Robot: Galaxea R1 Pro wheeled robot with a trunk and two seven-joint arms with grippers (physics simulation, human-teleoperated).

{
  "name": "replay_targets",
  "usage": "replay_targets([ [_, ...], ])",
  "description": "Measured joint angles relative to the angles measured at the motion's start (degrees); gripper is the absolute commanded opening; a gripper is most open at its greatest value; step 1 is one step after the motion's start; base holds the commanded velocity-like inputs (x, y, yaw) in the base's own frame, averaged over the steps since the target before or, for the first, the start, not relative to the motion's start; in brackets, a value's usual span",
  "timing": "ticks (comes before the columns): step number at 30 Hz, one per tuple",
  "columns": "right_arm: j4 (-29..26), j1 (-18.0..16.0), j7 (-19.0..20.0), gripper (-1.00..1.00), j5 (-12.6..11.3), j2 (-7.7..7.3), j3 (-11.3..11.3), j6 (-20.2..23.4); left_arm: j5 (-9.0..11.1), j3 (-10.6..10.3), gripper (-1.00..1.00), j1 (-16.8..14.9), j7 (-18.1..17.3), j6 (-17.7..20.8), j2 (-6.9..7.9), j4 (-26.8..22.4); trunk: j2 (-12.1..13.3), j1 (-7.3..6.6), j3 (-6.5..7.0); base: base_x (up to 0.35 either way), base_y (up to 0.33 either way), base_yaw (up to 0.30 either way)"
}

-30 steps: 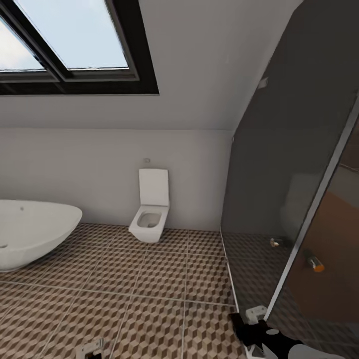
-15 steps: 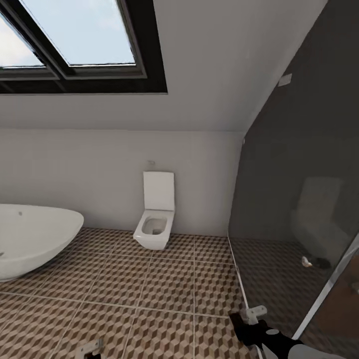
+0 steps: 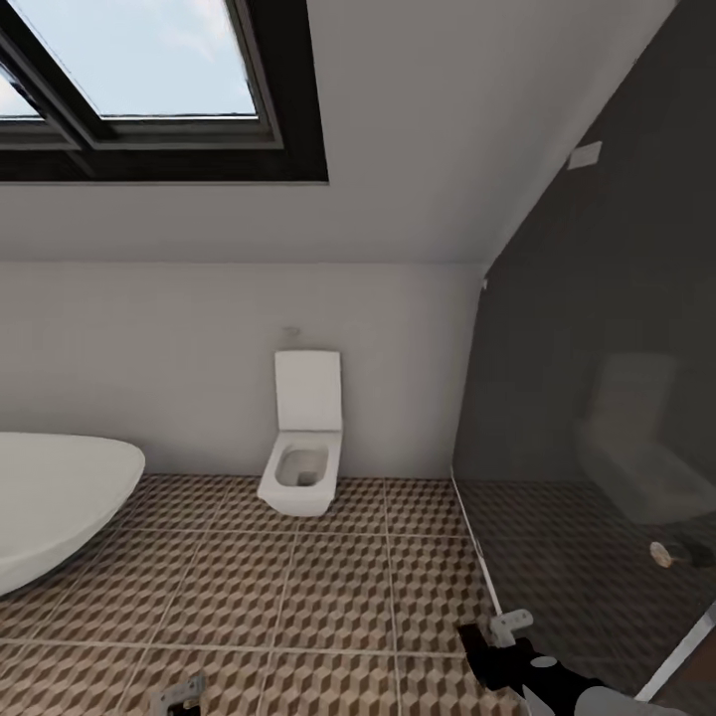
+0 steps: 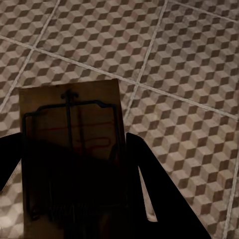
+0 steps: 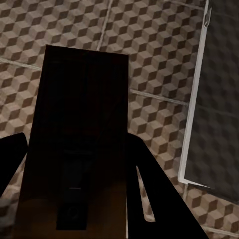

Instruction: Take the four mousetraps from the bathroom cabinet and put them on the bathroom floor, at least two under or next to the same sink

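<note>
Left tool [image 4: 74,199]: I have it clamped on a trap [image 4: 69,149], wire side up, held flat above the floor [image 4: 189,64]; in my head view its tip [image 3: 179,693] sits at the near left edge.
Right tool [image 5: 74,199]: closed on a second trap [image 5: 82,129], too dark for me to read its mechanism; this arm [image 3: 537,671] shows near right, just beside the shower screen's [image 3: 597,398] bottom rail.
Step in hand: I judge I'm carrying two traps to a drop spot by a sink.
Doing it well: I'd keep both grips firm and both boards level while the base moves, steer the right arm off the rail, and lower each trap flat onto the tiles before letting go.
Far side: a white tub [image 3: 50,507] at left and a toilet [image 3: 298,457] against the far wall; I see no sink here, so I'd need to find it first.
</note>
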Motion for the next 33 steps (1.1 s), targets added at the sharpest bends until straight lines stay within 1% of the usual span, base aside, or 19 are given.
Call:
replay_targets([
  [9, 0.0, 0.0, 0.0, -1.00, 0.0, 0.00, 0.0, 0.0, 0.0, 0.0, -1.00, 0.0, 0.1, 0.0, 0.04, 0.0, 0.0, 0.00, 0.00, 0.261, 0.246, -0.008],
  [14, 0.0, 0.0, 0.0, -1.00, 0.0, 0.00, 0.0, 0.0, 0.0, 0.0, -1.00, 0.0, 0.1, -0.1, 0.08, 0.0, 0.0, 0.00, 0.00, 0.260, 0.246, -0.156],
  [23, 0.0, 0.0, 0.0, -1.00, 0.0, 0.00, 0.0, 0.0, 0.0, 0.0, -1.00, 0.0, 0.1, -0.1, 0.02, 0.0, 0.0, 0.00, 0.00, 0.260, 0.240, -0.017],
  [27, 0.0, 0.0, 0.0, -1.00, 0.0, 0.00, 0.0, 0.0, 0.0, 0.0, -1.00, 0.0, 0.1, -0.2, 0.00, 0.0, 0.0, 0.00, 0.00, 0.260, 0.228, 0.020],
  [29, 0.0, 0.0, 0.0, -1.00, 0.0, 0.01, 0.0, 0.0, 0.0, 0.0, -1.00, 0.0, 0.1, -0.2, 0.01, 0.0, 0.0, 0.00, 0.00, 0.258, 0.173, 0.185],
  [33, 0.0, 0.0, 0.0, -1.00, 0.0, 0.01, 0.0, 0.0, 0.0, 0.0, -1.00, 0.0, 0.1, -0.3, 0.01, 0.0, 0.0, 0.02, 0.00, 0.101, 0.045, 0.128],
])
